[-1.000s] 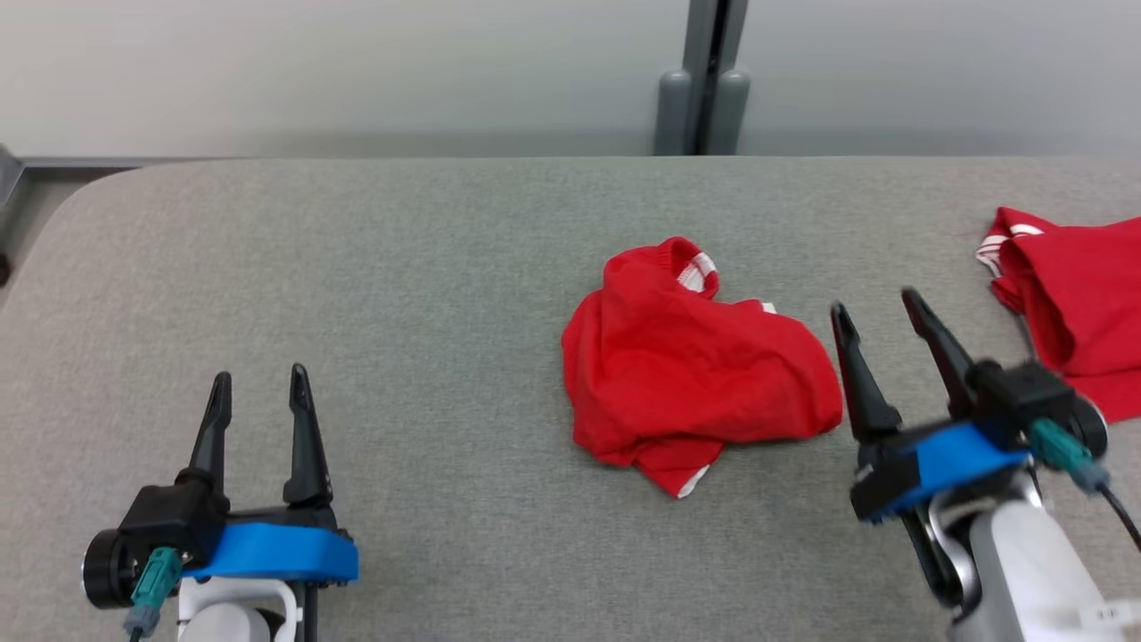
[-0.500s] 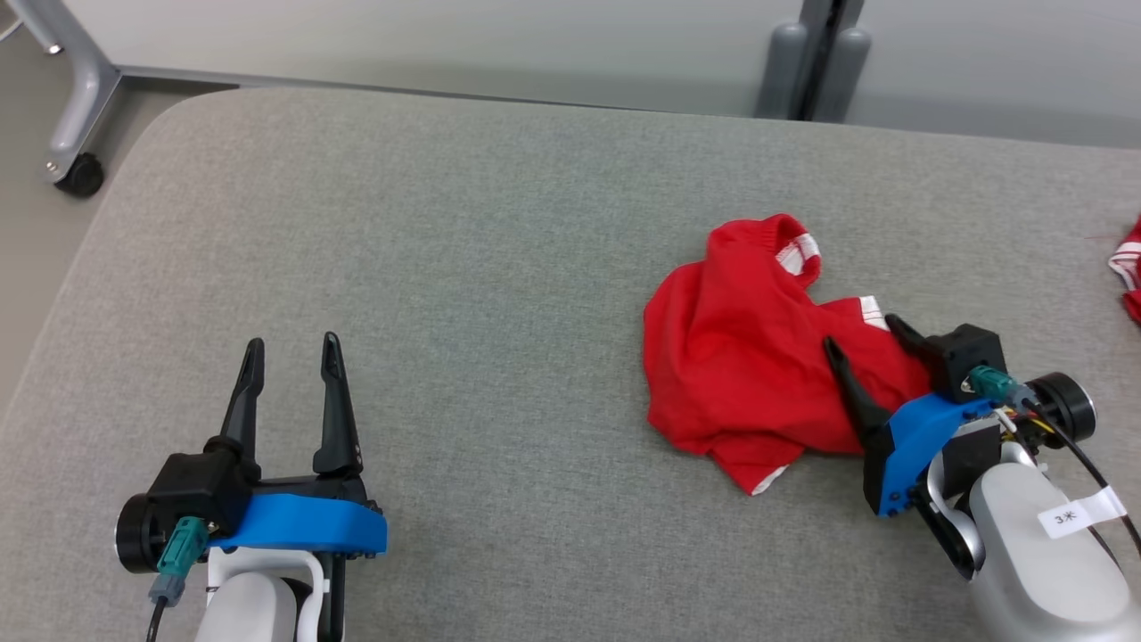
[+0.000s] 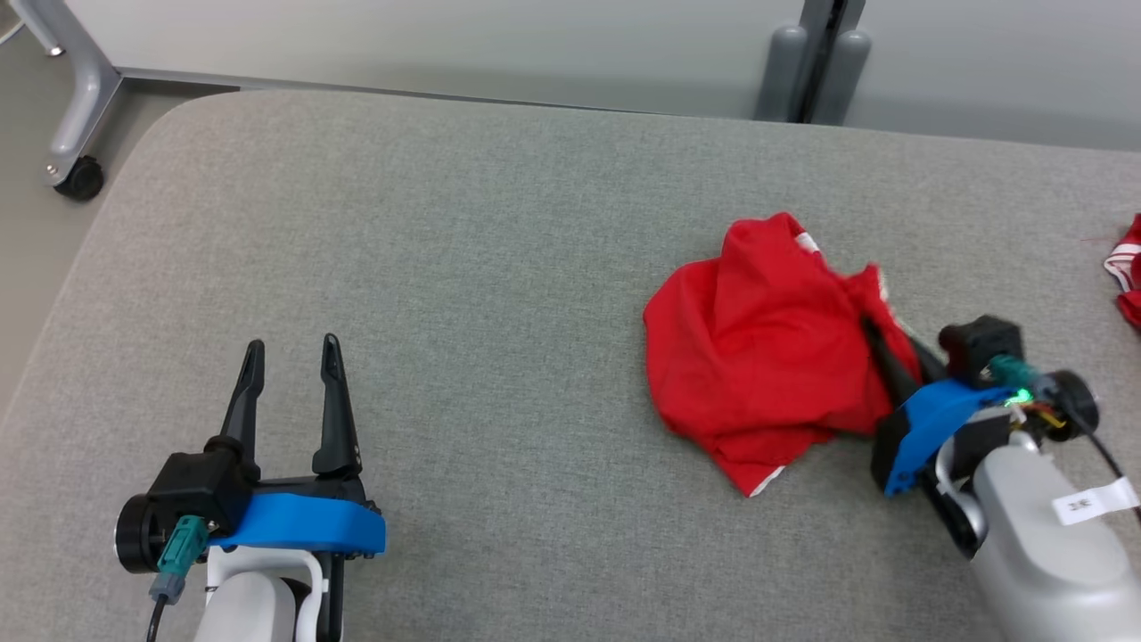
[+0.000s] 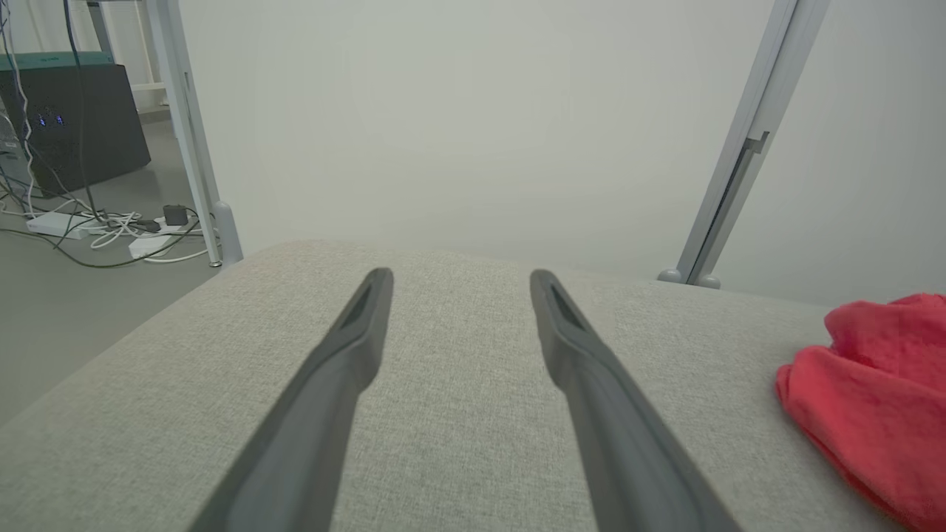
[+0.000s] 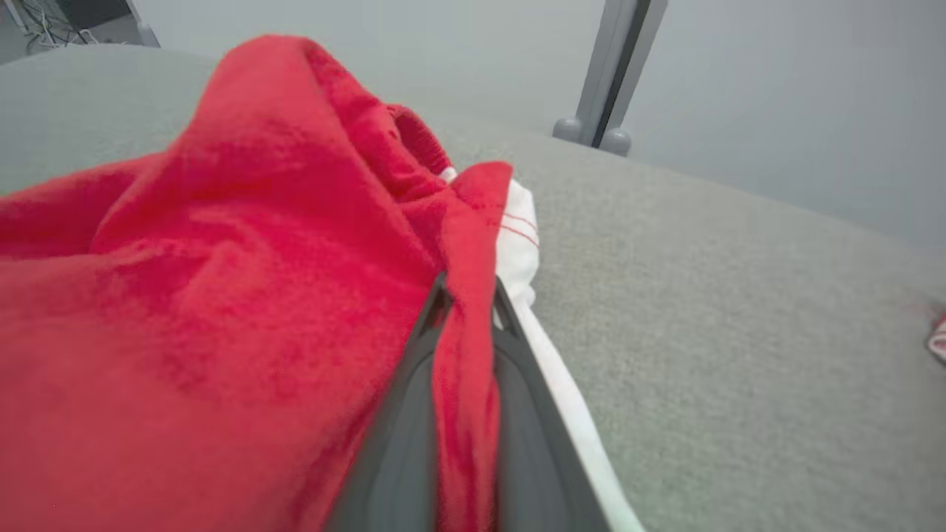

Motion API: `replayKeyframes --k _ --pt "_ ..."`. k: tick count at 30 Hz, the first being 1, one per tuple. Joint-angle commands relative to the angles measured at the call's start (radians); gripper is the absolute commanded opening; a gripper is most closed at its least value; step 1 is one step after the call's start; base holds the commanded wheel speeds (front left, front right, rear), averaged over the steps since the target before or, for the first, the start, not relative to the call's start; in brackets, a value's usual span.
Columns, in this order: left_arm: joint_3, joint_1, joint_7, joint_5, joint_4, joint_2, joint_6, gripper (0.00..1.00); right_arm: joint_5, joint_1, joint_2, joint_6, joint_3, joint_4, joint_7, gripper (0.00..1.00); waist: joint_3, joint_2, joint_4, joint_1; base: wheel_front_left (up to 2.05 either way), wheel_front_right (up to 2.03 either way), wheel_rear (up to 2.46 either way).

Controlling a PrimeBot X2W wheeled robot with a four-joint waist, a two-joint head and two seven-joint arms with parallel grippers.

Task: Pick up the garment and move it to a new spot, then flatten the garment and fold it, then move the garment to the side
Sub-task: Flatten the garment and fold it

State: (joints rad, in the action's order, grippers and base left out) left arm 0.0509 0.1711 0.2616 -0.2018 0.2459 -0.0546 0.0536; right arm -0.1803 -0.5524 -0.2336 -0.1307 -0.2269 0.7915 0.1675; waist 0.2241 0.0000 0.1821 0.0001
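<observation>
The garment (image 3: 758, 348) is a crumpled red top with white trim, lying right of the middle of the grey table (image 3: 446, 267). My right gripper (image 3: 878, 334) is at its right edge, shut on a fold of the red cloth. In the right wrist view the two dark fingers (image 5: 403, 436) pinch a strip of the garment (image 5: 222, 295) between them, with white trim beside it. Over bare table at the lower left, my left gripper (image 3: 290, 352) stands open and holds nothing. The left wrist view has the left gripper (image 4: 454, 281) spread wide, the garment (image 4: 879, 399) far to its right.
A second red and white piece of cloth (image 3: 1125, 272) lies at the table's right edge. Behind the table stand a pale wall, a grey post (image 3: 807, 58) and a wheeled frame leg (image 3: 76, 116) at the far left. Cables and a dark box (image 4: 74, 118) sit on the floor.
The right gripper has closed on the garment's right edge and bunched it upward. One second ago it hung open beside the cloth. The camera shifted early on. The left arm is still.
</observation>
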Motion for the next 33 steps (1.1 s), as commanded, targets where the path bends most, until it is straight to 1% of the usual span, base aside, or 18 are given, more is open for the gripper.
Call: replayKeyframes --k 1,4,7,12,15,19,22,25,26,27,28,29,30,33 --pt "-0.002 0.005 0.005 0.007 0.0 0.002 0.004 1.0 -0.004 -0.025 -0.013 0.0 0.018 -0.002 0.026 0.0 -0.009 0.0 -0.01 -0.0001 0.0 0.0 0.0" --pt "-0.005 0.001 0.005 0.011 0.002 0.003 0.008 1.0 0.007 -0.049 -0.011 0.0 0.054 -0.03 0.067 0.0 -0.017 0.0 -0.018 -0.0001 0.0 0.0 0.0" --pt "-0.008 0.001 0.005 0.011 0.001 0.003 0.01 1.0 0.021 -0.053 0.006 0.0 0.059 -0.061 0.08 0.0 -0.024 0.0 -0.022 -0.0001 0.0 0.0 0.0" --pt "-0.013 -0.003 0.005 0.014 -0.005 0.004 0.013 1.0 0.04 -0.016 0.069 0.0 0.002 -0.162 0.091 0.0 -0.042 0.0 -0.021 -0.0001 0.0 0.0 0.0" --pt "-0.016 -0.012 0.005 0.013 -0.01 0.004 0.014 1.0 0.042 0.024 0.114 0.0 -0.083 -0.222 0.094 0.0 -0.047 0.0 -0.014 -0.0001 0.0 0.0 0.0" --pt "-0.014 -0.018 0.005 0.005 -0.011 0.004 0.013 1.0 0.024 0.08 0.149 0.0 -0.246 -0.266 0.078 0.0 -0.046 0.0 0.002 -0.0001 0.0 0.0 0.0" --pt "-0.008 -0.018 0.005 -0.004 -0.012 0.005 0.008 1.0 0.008 0.122 0.163 0.0 -0.366 -0.267 0.061 0.0 -0.042 0.0 0.011 -0.0001 0.0 0.0 0.0" --pt "0.0 -0.019 0.005 -0.009 -0.01 0.005 0.002 1.0 -0.01 0.149 0.169 0.0 -0.44 -0.247 0.06 0.0 -0.042 0.0 0.019 -0.0001 0.0 0.0 0.0" --pt "0.001 -0.02 0.005 -0.012 -0.009 0.005 0.0 1.0 -0.008 0.156 0.171 0.0 -0.462 -0.242 0.063 0.19 -0.043 0.0 0.019 -0.0001 0.0 0.0 0.0" --pt "0.001 -0.021 0.005 -0.014 -0.008 0.005 0.0 1.0 -0.012 0.167 0.174 0.0 -0.48 -0.236 0.067 0.76 -0.044 0.0 0.018 -0.0001 0.0 0.0 0.0" --pt "0.001 -0.022 0.005 -0.015 -0.007 0.005 -0.002 1.0 -0.02 0.18 0.176 0.0 -0.497 -0.227 0.068 1.0 -0.045 0.0 0.017 -0.0001 0.0 0.0 0.0" --pt "-0.001 -0.026 0.005 -0.018 -0.006 0.005 -0.006 1.0 -0.027 0.187 0.179 0.0 -0.521 -0.224 0.075 1.0 -0.048 0.0 0.012 -0.0001 0.0 0.0 0.0" --pt "-0.004 -0.029 0.005 -0.02 -0.007 0.005 -0.009 1.0 -0.044 0.192 0.179 0.0 -0.529 -0.248 0.085 1.0 -0.053 0.0 -0.002 -0.0001 0.0 0.0 0.0" --pt "-0.006 -0.033 0.005 -0.017 -0.009 0.005 -0.008 1.0 -0.046 0.185 0.177 0.0 -0.498 -0.295 0.092 1.0 -0.055 0.0 -0.017 -0.0001 0.0 0.0 0.0"
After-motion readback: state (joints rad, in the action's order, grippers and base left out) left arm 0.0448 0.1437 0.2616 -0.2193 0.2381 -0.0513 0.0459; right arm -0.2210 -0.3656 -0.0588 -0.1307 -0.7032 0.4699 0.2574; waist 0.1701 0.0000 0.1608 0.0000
